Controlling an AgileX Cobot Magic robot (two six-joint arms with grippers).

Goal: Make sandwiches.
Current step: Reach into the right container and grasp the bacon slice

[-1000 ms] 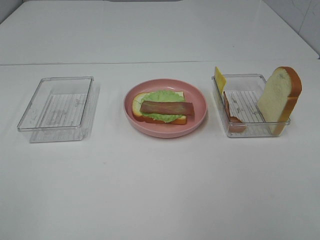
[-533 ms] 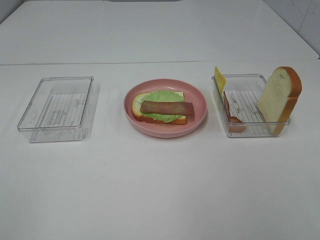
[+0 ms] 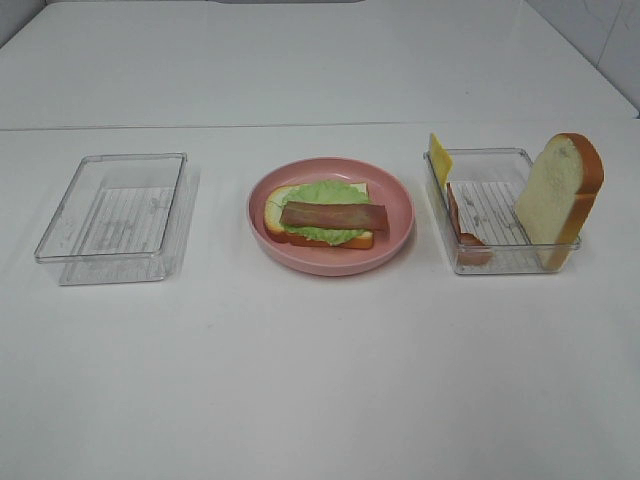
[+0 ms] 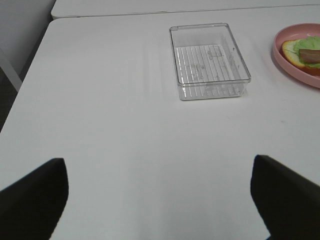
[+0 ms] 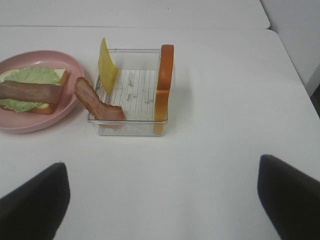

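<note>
Bacon-over-lettuce sandwich (image 3: 325, 216) is sitting on plate (image 3: 330, 264), well apart from left pincer (image 4: 160, 196) and right pincer (image 5: 162, 201), both gaping open.

We find three units in a row on the table (image 3: 320, 380): left tray (image 3: 120, 215), plate (image 3: 398, 200) at centre, right tray (image 3: 495, 215). On the plate lies a bread slice (image 3: 272, 210), with lettuce (image 3: 322, 192) on it and bacon (image 3: 333, 215) on top. In the right tray, cheese (image 3: 439, 156) leans at the rear left corner, a bacon strip (image 3: 466, 238) rests along the left wall, and a second slice (image 3: 555, 195) stands against the right wall.
</note>
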